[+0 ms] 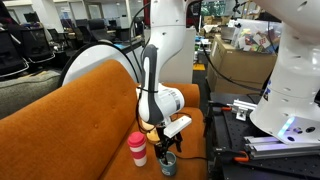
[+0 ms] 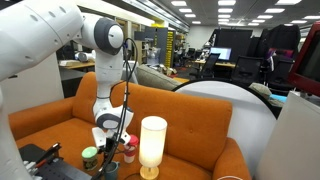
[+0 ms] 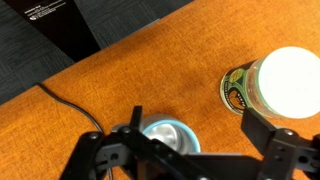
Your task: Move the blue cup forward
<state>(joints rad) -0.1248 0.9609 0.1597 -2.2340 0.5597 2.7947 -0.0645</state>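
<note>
The hand is hovering, fingers spread apart around the blue cup on the sofa; the nearby can's green-yellow label is showing too blurred to read.

Orange surface carries blue cup, red tumbler, lamp, tin.

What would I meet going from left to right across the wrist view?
black cable → blue cup → bright white round top. The green-labelled thing overlaps the white top, so it is left out.
</note>
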